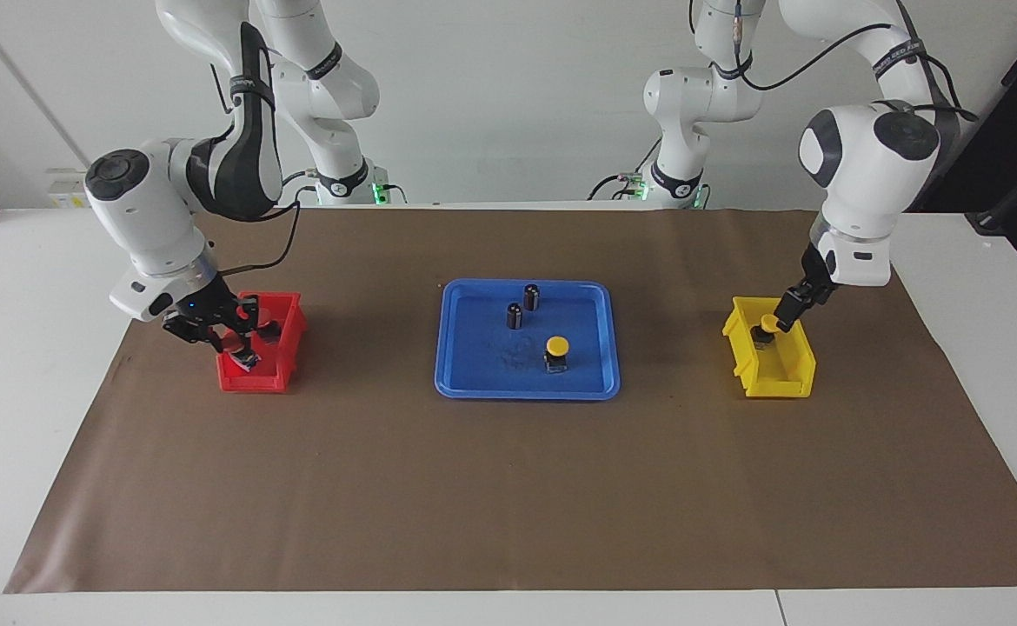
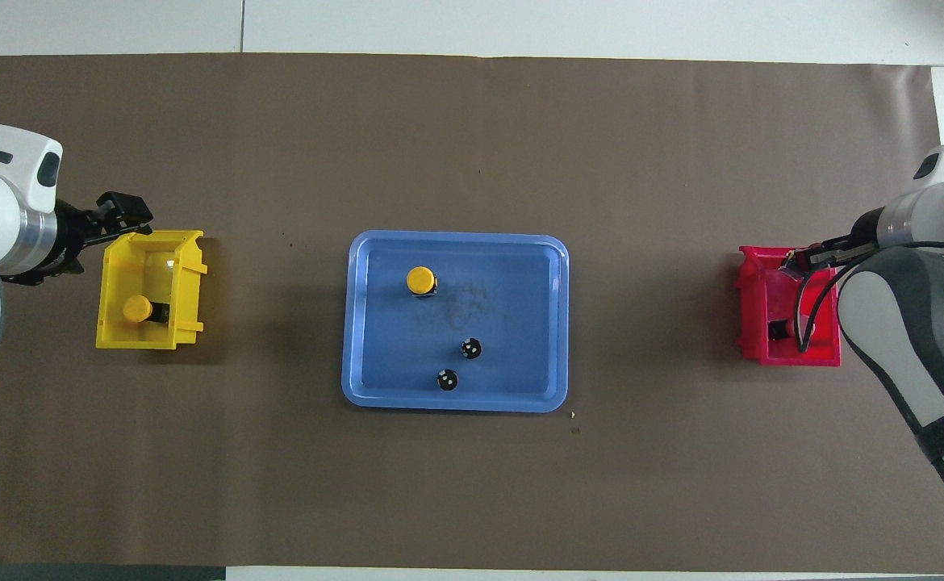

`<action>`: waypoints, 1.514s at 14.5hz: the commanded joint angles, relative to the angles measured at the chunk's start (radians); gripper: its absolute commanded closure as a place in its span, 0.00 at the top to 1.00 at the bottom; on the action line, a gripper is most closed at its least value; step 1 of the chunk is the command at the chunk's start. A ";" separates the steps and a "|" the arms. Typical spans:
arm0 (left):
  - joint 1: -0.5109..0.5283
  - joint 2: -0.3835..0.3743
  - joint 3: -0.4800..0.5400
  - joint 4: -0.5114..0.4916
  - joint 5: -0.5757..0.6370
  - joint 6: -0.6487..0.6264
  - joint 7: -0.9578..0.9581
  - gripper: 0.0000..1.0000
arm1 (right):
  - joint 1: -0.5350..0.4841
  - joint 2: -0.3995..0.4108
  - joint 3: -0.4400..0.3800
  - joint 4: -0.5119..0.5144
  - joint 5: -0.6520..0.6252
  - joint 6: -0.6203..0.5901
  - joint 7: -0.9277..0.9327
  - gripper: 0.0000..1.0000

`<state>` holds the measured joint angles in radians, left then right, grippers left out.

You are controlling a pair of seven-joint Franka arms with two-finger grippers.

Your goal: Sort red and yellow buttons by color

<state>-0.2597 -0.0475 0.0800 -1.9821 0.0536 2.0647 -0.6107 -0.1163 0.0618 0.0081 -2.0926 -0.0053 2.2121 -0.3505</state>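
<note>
**Facing view: both arms at the bins, one yellow button left on the tray**

Facing view shows the left gripper [image 1: 785,311] over the yellow bin [image 1: 797,376], fingers released above a yellow button [image 2: 138,308] lying inside. The right gripper [image 1: 229,335] is down in the red bin [image 1: 252,379]; whether its fingers grip cannot be told. Another yellow button [image 1: 556,348] stands on the blue tray [image 1: 465,382] mid-counter beside two dark cylinders [image 1: 523,305]. Next, probably, the left arm fetches it.

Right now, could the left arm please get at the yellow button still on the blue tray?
Probably yes. The yellow button stands alone on the blue tray, apart from the two dark cylinders, with nothing over it. The left hand is over the yellow bin, with bare mat between bin and tray.
</note>
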 commanded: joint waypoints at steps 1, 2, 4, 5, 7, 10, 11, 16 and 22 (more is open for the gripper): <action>-0.154 0.006 -0.002 -0.009 -0.037 0.038 0.029 0.96 | -0.014 -0.039 0.010 -0.087 0.019 0.060 -0.022 0.15; -0.199 0.023 -0.002 0.000 -0.041 0.047 0.119 0.93 | -0.010 -0.042 0.010 -0.107 0.019 0.078 -0.021 0.15; -0.272 0.115 -0.009 0.055 -0.064 0.067 0.200 0.93 | -0.013 -0.037 0.009 -0.147 0.019 0.145 -0.024 0.15; -0.329 0.192 -0.008 0.104 -0.075 0.095 0.200 0.93 | -0.011 -0.040 0.009 -0.165 0.019 0.170 -0.024 0.15; -0.386 0.303 -0.008 0.205 -0.072 0.101 0.203 0.93 | -0.010 -0.039 0.010 -0.178 0.019 0.190 -0.022 0.20; -0.417 0.397 -0.009 0.252 -0.071 0.124 0.203 0.93 | -0.011 -0.037 0.009 -0.161 0.019 0.166 -0.025 0.62; -0.430 0.415 -0.009 0.252 -0.074 0.147 0.203 0.92 | -0.013 -0.034 0.007 -0.129 0.019 0.122 -0.027 0.69; -0.455 0.425 -0.009 0.226 -0.077 0.117 0.203 0.91 | -0.006 -0.040 0.010 0.178 0.018 -0.269 0.021 0.90; -0.474 0.414 -0.011 0.206 -0.078 0.094 0.169 0.64 | 0.004 -0.106 0.010 0.422 0.016 -0.649 0.140 1.00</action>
<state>-0.7182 0.3837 0.0529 -1.7589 0.0001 2.1758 -0.4358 -0.1063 -0.0282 0.0180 -1.7169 -0.0020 1.6364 -0.2310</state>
